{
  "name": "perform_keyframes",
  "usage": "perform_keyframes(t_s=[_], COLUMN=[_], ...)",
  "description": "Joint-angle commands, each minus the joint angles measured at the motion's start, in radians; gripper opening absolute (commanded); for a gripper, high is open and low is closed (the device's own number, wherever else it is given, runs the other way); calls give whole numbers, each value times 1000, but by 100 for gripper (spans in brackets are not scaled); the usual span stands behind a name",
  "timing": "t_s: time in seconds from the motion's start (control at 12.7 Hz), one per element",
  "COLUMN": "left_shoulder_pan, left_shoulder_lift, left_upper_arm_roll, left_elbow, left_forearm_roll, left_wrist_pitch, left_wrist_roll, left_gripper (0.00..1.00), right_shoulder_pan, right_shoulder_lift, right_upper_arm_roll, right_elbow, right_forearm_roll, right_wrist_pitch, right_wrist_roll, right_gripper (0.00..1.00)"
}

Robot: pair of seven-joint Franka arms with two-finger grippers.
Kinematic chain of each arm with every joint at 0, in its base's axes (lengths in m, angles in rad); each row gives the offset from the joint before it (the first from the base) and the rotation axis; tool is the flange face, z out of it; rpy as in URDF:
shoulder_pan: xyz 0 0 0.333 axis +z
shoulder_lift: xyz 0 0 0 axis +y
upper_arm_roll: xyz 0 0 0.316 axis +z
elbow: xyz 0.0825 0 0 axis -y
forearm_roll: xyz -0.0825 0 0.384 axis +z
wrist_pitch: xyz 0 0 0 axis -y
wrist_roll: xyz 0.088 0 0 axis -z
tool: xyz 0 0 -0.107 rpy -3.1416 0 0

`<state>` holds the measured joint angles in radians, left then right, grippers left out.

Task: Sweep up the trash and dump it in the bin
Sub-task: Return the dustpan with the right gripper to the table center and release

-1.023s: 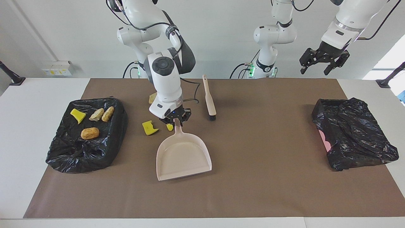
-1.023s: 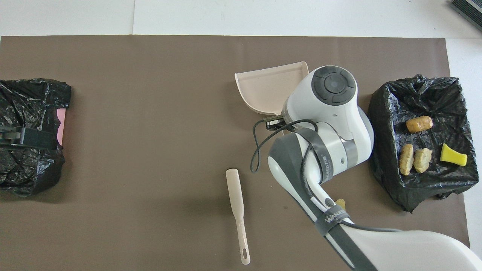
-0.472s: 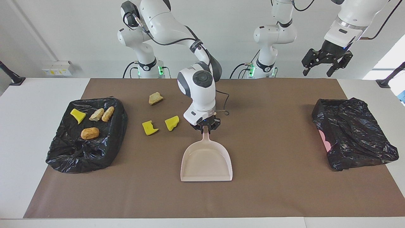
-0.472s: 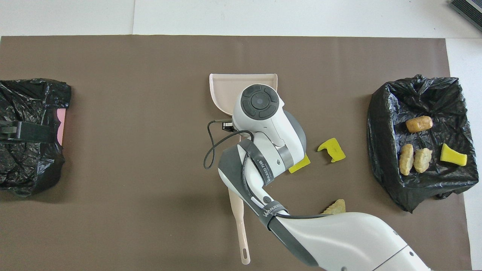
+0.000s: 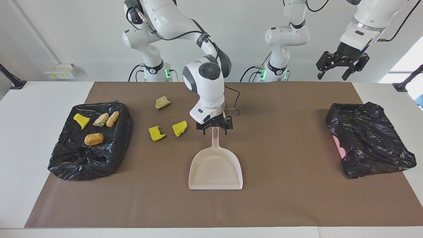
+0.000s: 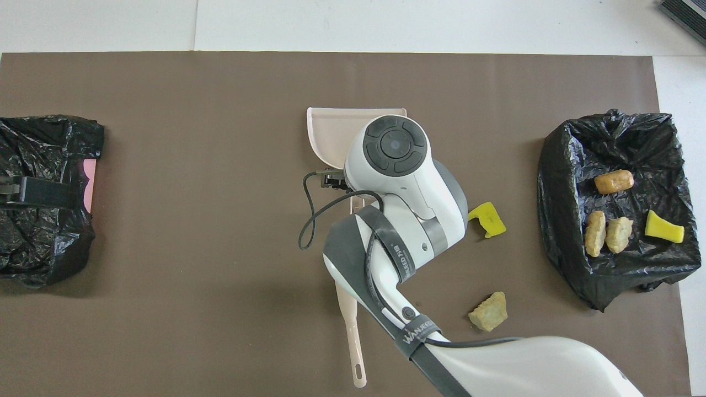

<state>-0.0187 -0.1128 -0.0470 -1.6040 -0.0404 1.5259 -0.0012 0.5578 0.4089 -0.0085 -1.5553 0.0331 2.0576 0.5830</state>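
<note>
Beige plastic catches our eye first: the dustpan (image 5: 215, 167) lies flat on the brown mat (image 5: 281, 205) in the middle of the surface, its handle toward the robots and its open lip away from them. A second ago the right pincer (image 5: 214, 129) was clamped on this handle beside the bin; now the dustpan has been carried to the middle and set down, and the fingers stand apart well above the handle without gripping it. We judge that the right arm is free for the brush (image 6: 351, 336), which lies nearer to the robots than the dustpan, partly hidden under the arm. The left pincer (image 5: 342, 67) waits high in the air, fingers apart, over the left arm's end of the surface, holding nothing. For the trash, four pieces (image 5: 94, 125) are already in the black-lined bin (image 5: 99, 162) at the right arm's end, and three are on the mat between bin and dustpan: two yellow sponge chunks (image 5: 156, 133) (image 5: 179, 128) and a tan lump (image 5: 162, 102) nearer to the robots. A second black-bagged bin (image 5: 370, 142) sits at the left arm's end. The mat around the dustpan's lip is open, so there is room to sweep; the nearest sponge chunk is just beside the handle.
</note>
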Motion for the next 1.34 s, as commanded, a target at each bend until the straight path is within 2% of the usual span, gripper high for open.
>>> perform_keyframes(t_s=[0.0, 0.24, 0.39, 0.63, 0.87, 1.26], left_shoulder_pan=[40, 66, 68, 56, 65, 65], left_shoulder_lift=[-7, -7, -8, -13, -11, -11], left_upper_arm_roll=[-28, -44, -47, -45, -44, -34], left_elbow=[-13, -13, -13, -13, -11, -11], left_forearm_roll=[11, 10, 10, 10, 10, 11], left_wrist_pitch=[16, 13, 3, -7, -4, -6], left_wrist_roll=[7, 7, 6, 0, 0, 1], left_gripper=[100, 100, 100, 100, 100, 100], right_shoulder_pan=[36, 76, 112, 125, 131, 224], right_shoulder_lift=[-134, -221, -249, -335, -444, -438], right_upper_arm_roll=[9, 10, 10, 35, 38, 36], right_elbow=[-141, -149, -169, -322, -552, -675], right_forearm_roll=[21, 24, 25, 85, 120, 120], right_wrist_pitch=[-34, -195, -238, -192, -30, 91], right_wrist_roll=[30, 28, 79, 115, 97, 101], right_gripper=[100, 100, 100, 100, 100, 100])
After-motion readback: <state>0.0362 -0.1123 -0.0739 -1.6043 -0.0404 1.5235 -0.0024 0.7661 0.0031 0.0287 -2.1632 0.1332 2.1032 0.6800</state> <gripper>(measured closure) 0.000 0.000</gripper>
